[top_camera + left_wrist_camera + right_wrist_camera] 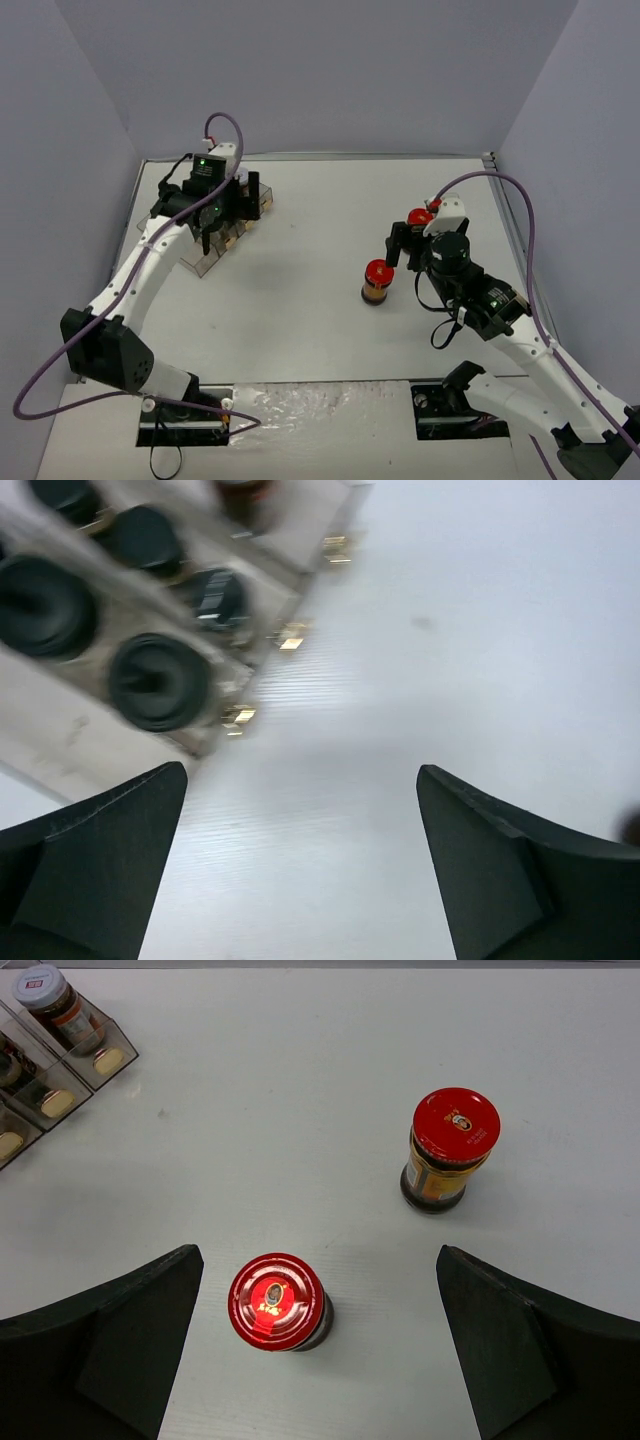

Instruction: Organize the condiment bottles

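Clear tray (60, 725) holds black-capped jars (158, 680) and a white-lidded jar (55, 1000); two red-lidded jars (276, 1300) stand well away from it. Both left fingers (90, 860) and right fingers (100, 1350) spread open, empty.

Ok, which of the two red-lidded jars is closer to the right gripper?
The red-lidded jar directly between the right gripper fingers; the other jar stands farther ahead.

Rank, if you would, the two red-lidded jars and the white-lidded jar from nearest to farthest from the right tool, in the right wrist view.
1. Lower red-lidded jar, centre, just ahead of the open right tool.
2. Upper red-lidded jar, farther ahead on the right.
3. White-lidded jar, in the tray at far upper left.
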Robot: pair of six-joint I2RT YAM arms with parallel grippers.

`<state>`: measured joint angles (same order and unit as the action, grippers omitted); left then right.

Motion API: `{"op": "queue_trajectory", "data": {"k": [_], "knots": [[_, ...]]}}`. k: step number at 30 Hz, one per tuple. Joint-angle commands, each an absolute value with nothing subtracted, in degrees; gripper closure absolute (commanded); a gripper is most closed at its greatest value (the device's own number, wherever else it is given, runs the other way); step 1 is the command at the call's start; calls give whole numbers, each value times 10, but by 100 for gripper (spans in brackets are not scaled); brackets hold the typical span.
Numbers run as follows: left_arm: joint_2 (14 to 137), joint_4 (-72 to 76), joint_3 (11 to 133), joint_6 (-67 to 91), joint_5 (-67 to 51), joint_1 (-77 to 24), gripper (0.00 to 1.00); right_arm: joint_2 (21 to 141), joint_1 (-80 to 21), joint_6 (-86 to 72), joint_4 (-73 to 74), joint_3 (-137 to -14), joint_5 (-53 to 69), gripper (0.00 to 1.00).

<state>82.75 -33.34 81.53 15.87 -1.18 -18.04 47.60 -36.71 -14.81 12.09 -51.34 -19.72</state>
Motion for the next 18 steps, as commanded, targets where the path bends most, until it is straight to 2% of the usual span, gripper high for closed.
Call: {"op": "queue_trajectory", "data": {"k": [1,5,9,18], "knots": [[788,-243,772,118,-67,-306,3,463,-363,-138,95,-552,-205,0],[818,-174,763,123,-85,-410,3,448,-363,-138,94,-568,-199,0],[869,-138,790,135,-81,-473,3,417,-363,-143,94,-591,-218,0],[965,-103,861,148,-76,-551,3,354,-363,-122,103,-618,-255,0]]}}
